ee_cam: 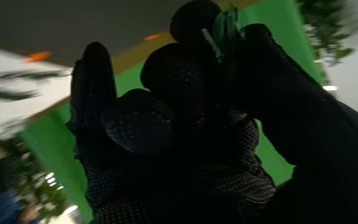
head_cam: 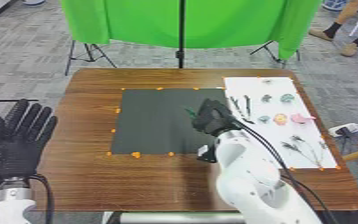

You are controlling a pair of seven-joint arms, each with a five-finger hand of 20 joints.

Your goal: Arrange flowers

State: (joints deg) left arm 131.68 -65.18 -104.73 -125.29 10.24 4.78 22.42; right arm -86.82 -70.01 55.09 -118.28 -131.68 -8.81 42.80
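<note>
Table [head_cam: 87, 185]: brown wood; dark sheet [head_cam: 153, 125] beside white sheet [head_cam: 244, 84]
White sheet: sprigs [head_cam: 302, 145], pink flower [head_cam: 302, 119]
Green piece [head_cam: 191, 113]: over dark sheet, pinched in right hand [head_cam: 213, 117]
Left hand [head_cam: 15, 145]: fingers straight
Room: green cloth [head_cam: 144, 22] behind table, grey floor [head_cam: 29, 55]

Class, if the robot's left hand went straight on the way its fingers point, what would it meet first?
Likely nothing close: ahead of the left hand, the way looks free beside the table, though depth is unclear.
</note>
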